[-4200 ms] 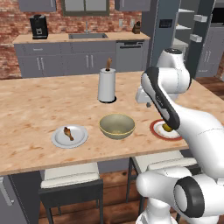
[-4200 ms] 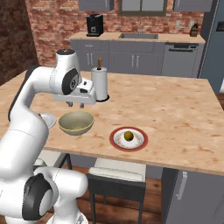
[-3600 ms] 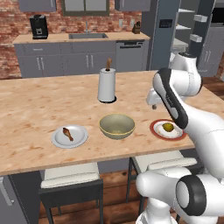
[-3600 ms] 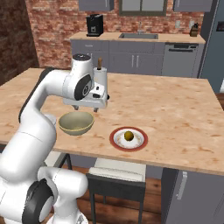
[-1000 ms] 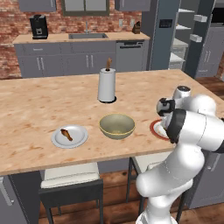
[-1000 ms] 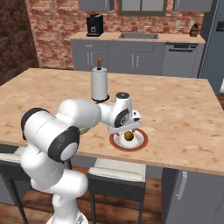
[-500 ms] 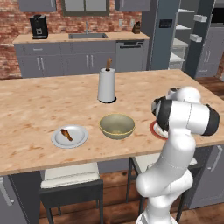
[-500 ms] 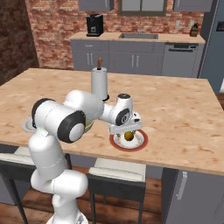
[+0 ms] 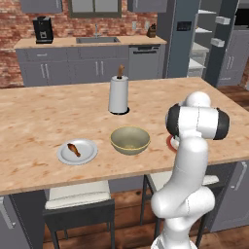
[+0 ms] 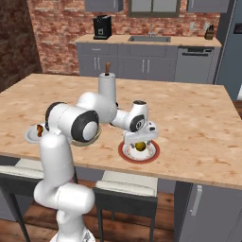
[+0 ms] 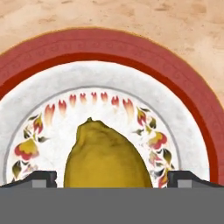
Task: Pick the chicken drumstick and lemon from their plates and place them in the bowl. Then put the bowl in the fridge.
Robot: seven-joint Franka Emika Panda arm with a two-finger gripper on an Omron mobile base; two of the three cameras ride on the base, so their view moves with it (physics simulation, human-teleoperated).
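Furthest left of the jaws, well apart from them, the drumstick (image 9: 73, 149) lay on the grey plate (image 9: 89, 154), shifted and turned a little since the earliest frame. The bowl (image 9: 130, 140) stood between that plate and the jaws, unmoved and with nothing of the task in it. Behind it the paper towel roll (image 9: 118, 95) stood upright on the counter (image 9: 39, 116), also unchanged.

The gripper (image 10: 140, 139) had come down since four seconds back, when it hung high beside the roll and then over the bowl. A second ago it was already above the red-rimmed plate (image 10: 152, 153); half a second ago it was lower. Now, in the right base view, it pointed straight down over that plate with the lemon (image 10: 140, 145) directly under it. In the left base view the arm's elbow had swung in front of the plate, so just a sliver of the red rim (image 9: 170, 143) showed beside it.

From the hand camera the lemon (image 11: 107, 156) sat between the two fingertips (image 11: 39, 178), one tip on each side of it with plate showing in the gaps, so neither tip touched it. The jaws stood wide apart, gripping nothing. The lemon rested on the plate's (image 11: 183, 100) flowered centre, as before.

Far to the right and behind, the fridge (image 9: 181, 36) stood with its shelves (image 9: 200, 46) showing, as in the earlier frames.
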